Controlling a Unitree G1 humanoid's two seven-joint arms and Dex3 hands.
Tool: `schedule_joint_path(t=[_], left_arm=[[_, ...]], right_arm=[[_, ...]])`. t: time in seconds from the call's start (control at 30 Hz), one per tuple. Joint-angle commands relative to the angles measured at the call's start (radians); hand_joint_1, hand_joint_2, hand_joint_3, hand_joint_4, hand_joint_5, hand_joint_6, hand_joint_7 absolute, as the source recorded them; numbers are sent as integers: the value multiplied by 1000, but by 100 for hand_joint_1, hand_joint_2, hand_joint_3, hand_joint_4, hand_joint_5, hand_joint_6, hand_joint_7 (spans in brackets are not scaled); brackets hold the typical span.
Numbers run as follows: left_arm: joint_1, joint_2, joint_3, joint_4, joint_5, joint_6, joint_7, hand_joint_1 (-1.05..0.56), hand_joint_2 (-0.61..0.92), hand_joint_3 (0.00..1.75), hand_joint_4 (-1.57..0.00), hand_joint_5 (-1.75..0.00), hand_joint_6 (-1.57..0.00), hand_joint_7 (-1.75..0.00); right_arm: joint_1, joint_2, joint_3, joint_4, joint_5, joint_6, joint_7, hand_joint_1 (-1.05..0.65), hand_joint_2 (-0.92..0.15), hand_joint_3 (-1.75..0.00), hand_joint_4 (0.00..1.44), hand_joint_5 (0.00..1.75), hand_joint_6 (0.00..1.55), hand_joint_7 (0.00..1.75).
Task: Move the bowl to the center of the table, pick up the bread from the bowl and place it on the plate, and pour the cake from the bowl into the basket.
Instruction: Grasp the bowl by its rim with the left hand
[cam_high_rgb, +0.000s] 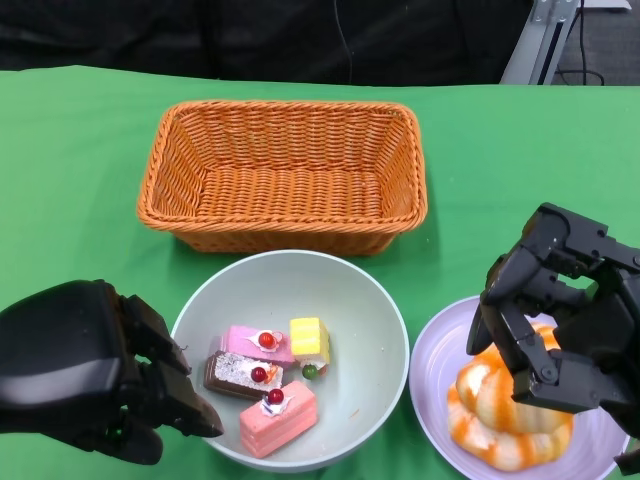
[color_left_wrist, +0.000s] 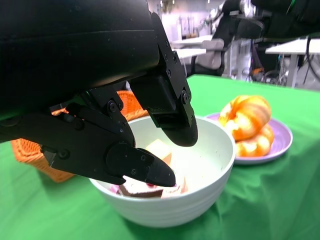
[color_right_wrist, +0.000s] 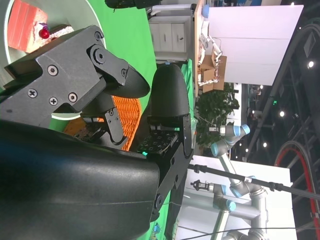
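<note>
Bowl of cakes, bread on plate

The bowl (cam_high_rgb: 375, 330) holds four cakes (cam_high_rgb: 268, 372); the bread (cam_high_rgb: 500, 415) lies on the plate (cam_high_rgb: 432, 370); the basket (cam_high_rgb: 285, 175) stands behind. Left hand (cam_high_rgb: 95, 375) and right hand (cam_high_rgb: 560, 320) hold nothing, the left hand's fingers apart.

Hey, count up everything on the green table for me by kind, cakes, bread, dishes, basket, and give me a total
Cake pieces: 4, all in the bowl: pink cake, chocolate cake, yellow cake, salmon-pink cake
Bread: 2, bread on the plate
Bowl: 1, bowl
Plate: 1, plate
Basket: 1, basket
Total: 9
</note>
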Motion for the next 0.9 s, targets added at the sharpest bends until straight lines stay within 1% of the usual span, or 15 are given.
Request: schedule_joint_path(t=[0.03, 0.3, 0.57, 0.9], left_arm=[[-10, 28, -18, -13, 55, 27, 22, -45, 89, 1, -101, -3, -99, 0], [-52, 38, -87, 26, 151, 58, 61, -48, 92, 2, -97, 0, -95, 0], [-58, 48, -131, 18, 245, 103, 111, -52, 92, 3, -96, 0, -94, 0], [-84, 79, -212, 7, 312, 191, 111, -56, 92, 6, -93, 0, -89, 0]], right_arm=[[17, -16, -6, -20, 6, 1, 5, -4, -53, -114, 79, 155, 68, 146], [26, -18, 0, -19, -4, -10, 11, -6, -53, -114, 80, 157, 68, 146], [33, -23, 3, -26, -16, -2, 9, -6, -52, -115, 78, 158, 68, 147], [38, -14, 5, -12, -4, -12, 29, -5, -52, -116, 77, 159, 67, 146]])
